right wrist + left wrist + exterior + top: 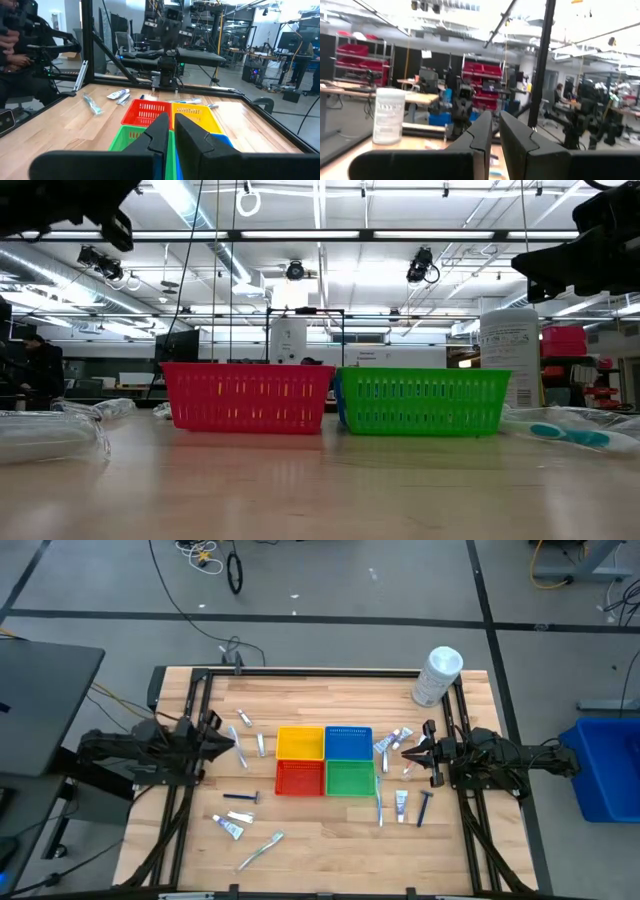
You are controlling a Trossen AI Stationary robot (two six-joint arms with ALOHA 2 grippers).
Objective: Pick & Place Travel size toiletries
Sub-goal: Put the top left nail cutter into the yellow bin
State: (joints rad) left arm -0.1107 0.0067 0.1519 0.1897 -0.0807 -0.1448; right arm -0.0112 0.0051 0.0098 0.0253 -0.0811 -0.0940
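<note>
The travel size toiletries lie flat on the wooden table on both sides of the baskets. On the left are small tubes (261, 744), a dark razor (240, 797) and a toothbrush (260, 850). On the right are tubes (392, 740), a toothbrush (380, 806) and a razor (424, 808). My left gripper (233, 747) hovers at the left of the baskets, slightly open and empty, tipped slightly up (496, 120). My right gripper (407, 752) hovers level at their right, shut and empty (171, 120), pointing at the baskets.
Four baskets stand together mid-table: yellow (300, 742), blue (348, 742), red (300, 778) and green (350, 778). A large white cylindrical container (437, 675) stands at the far right. A black frame (320, 671) runs along the table's edges. There is bare wood near the front edge.
</note>
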